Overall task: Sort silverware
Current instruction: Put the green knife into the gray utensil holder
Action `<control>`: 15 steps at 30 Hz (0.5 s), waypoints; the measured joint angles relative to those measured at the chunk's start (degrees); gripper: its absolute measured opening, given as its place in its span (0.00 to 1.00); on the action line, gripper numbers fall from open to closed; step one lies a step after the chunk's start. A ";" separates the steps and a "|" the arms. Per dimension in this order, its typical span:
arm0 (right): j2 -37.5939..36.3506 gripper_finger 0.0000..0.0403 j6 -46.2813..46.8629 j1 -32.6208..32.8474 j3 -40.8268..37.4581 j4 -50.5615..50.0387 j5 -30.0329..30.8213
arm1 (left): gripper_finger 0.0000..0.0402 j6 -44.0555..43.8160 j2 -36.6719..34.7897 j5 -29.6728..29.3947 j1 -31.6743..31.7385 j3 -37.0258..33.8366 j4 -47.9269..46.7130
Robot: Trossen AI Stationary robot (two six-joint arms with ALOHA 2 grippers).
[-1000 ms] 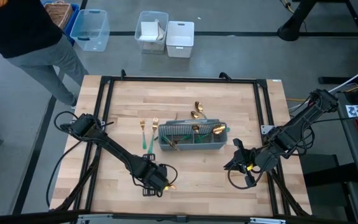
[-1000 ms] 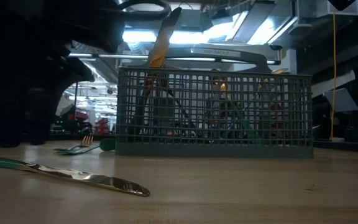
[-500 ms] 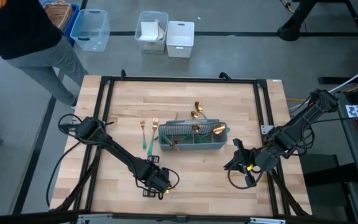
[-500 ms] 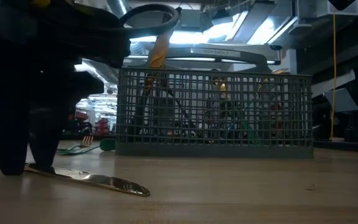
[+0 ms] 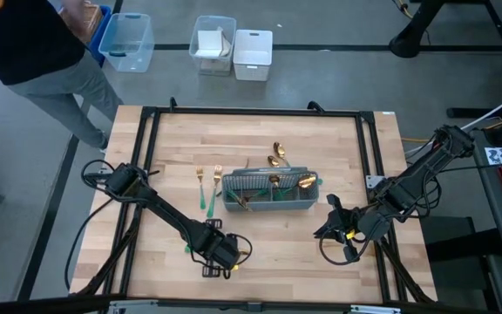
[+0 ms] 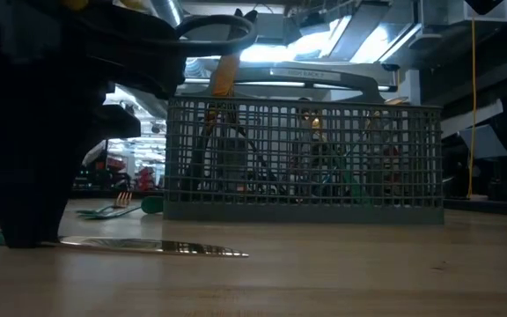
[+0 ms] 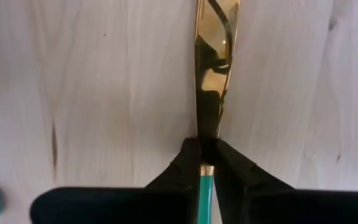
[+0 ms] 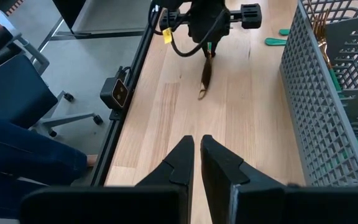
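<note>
Left claw (image 7: 205, 149) pinching a gold knife (image 7: 212, 93) flat on the tabletop (image 5: 268, 249), right claw (image 8: 196, 155) nearly pressed together, empty, beside the caddy (image 5: 268, 192).

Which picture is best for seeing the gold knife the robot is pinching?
The left wrist view: the knife fills it, the left gripper shut where blade meets teal handle. The low view shows its blade flat on the table; the right wrist view shows it small and far off; from above the gripper mostly hides it.

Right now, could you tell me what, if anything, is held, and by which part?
The left gripper pinches a knife where the blade meets the green handle; the right gripper holds nothing.
</note>
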 joint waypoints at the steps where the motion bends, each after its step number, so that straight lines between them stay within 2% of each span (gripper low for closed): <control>1: 0.00 0.08 0.00 -0.01 0.00 0.00 0.00 | 0.05 -0.73 -0.06 0.00 -0.02 -0.02 0.07; 9: 0.00 0.08 0.00 0.00 0.00 0.00 0.00 | 0.06 -9.35 -0.21 -0.60 -0.02 -0.10 0.56; 15: 0.00 0.08 0.00 -0.02 0.00 -0.04 0.00 | 0.07 -12.85 -1.93 -4.61 -0.40 -0.32 1.28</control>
